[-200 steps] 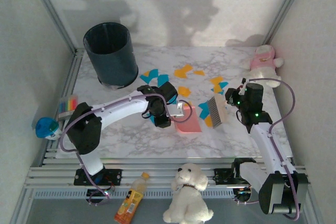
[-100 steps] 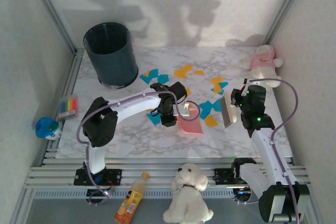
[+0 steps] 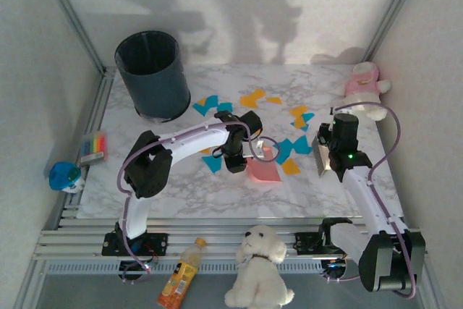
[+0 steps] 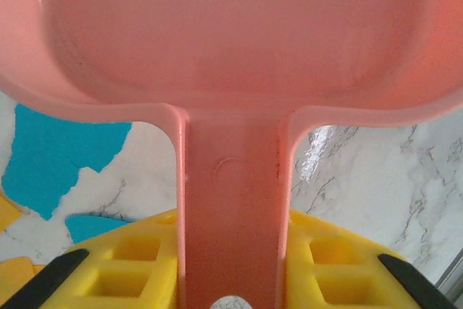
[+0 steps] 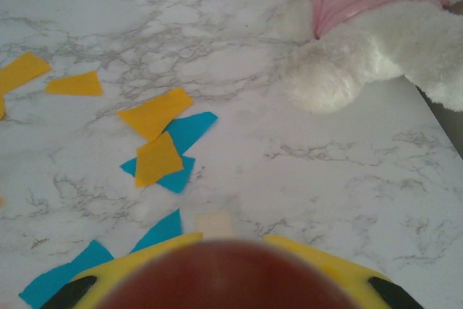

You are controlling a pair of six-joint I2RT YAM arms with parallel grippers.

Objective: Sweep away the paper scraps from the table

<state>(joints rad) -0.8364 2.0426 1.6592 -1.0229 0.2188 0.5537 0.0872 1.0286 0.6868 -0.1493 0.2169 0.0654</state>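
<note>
Orange and teal paper scraps (image 3: 252,98) lie scattered across the middle of the marble table (image 3: 181,193). My left gripper (image 3: 240,151) is shut on the handle (image 4: 231,215) of a pink dustpan (image 3: 264,170) that rests on the table among the scraps. Teal scraps (image 4: 58,153) lie just left of that handle. My right gripper (image 3: 330,151) is shut on a brush (image 3: 322,164), held to the right of a teal and orange cluster (image 3: 289,151). A blurred dark red brush handle (image 5: 217,276) sits between its yellow fingers, with scraps (image 5: 160,135) ahead of it.
A dark bin (image 3: 153,74) stands at the back left. A plush toy in pink (image 3: 362,86) lies at the back right corner. A striped block (image 3: 94,146) and a blue object (image 3: 64,175) sit off the left edge. A white plush dog (image 3: 259,265) and a bottle (image 3: 179,278) lie below the front rail.
My right gripper has carried the brush to the right, off the scraps, and turned it edge-on. My left arm has reached further right, nudging the dustpan slightly that way.
</note>
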